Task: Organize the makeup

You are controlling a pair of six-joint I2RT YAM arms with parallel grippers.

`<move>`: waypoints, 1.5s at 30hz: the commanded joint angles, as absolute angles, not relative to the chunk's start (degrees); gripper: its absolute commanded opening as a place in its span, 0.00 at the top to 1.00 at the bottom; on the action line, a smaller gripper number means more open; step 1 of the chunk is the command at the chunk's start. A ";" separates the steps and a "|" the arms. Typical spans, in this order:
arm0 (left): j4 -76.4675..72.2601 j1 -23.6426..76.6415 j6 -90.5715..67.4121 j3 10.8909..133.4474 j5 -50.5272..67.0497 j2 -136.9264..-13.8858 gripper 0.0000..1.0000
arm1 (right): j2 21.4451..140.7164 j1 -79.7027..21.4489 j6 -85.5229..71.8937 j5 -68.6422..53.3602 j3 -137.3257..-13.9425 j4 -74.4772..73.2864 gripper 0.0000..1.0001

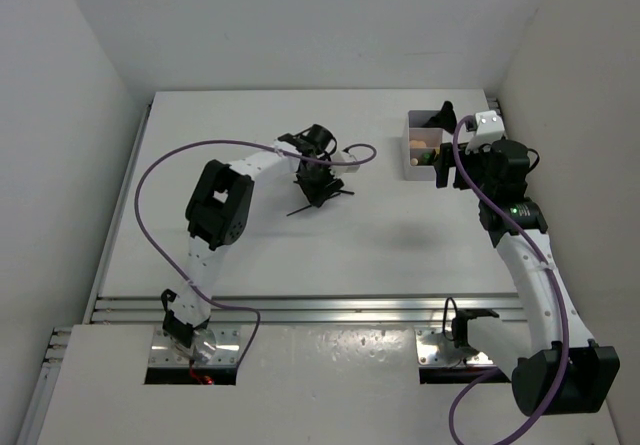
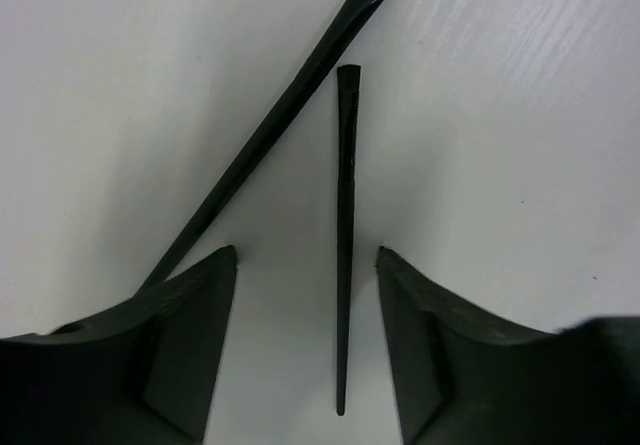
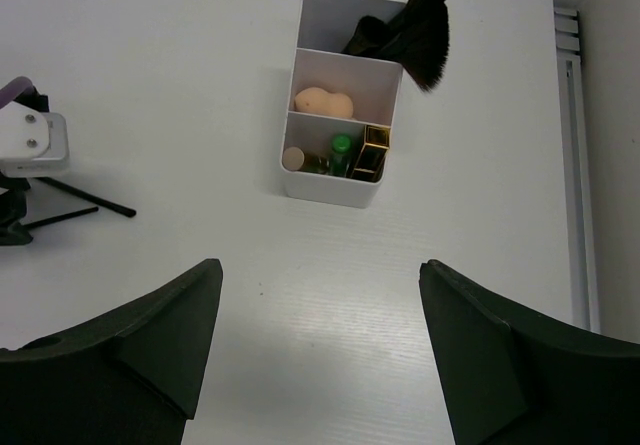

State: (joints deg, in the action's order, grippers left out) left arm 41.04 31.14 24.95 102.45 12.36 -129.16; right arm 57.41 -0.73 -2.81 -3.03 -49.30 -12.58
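In the left wrist view a thin black pencil (image 2: 345, 235) lies flat on the white table, lengthwise between the open fingers of my left gripper (image 2: 307, 257), touching neither finger. A longer black stick (image 2: 270, 135) lies slanted beside it, passing under the left finger. From above, my left gripper (image 1: 318, 187) points down over these pencils (image 1: 300, 209). My right gripper (image 3: 320, 270) hangs open and empty, short of the white box (image 3: 330, 187). The box holds black brushes (image 3: 415, 25), a peach sponge (image 3: 325, 102), a green tube (image 3: 342, 145) and a black-gold lipstick (image 3: 373, 152).
The box (image 1: 413, 117) stands at the back right of the table, close to the right wall. The left arm's purple cable (image 1: 150, 180) loops over the table's left side. A metal rail (image 1: 330, 310) runs along the near edge.
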 commanded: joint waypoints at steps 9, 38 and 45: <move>45.09 33.57 24.96 96.86 13.18 -131.75 0.96 | 56.17 -0.79 -4.31 -2.11 -49.13 -10.99 0.20; 19.53 30.23 11.35 90.09 43.15 -96.60 1.00 | 66.18 -15.98 -33.65 -21.10 -43.51 20.82 0.26; 16.70 30.76 8.01 90.09 43.15 -96.06 1.00 | 68.29 -18.37 -37.44 -16.16 -42.27 28.04 0.28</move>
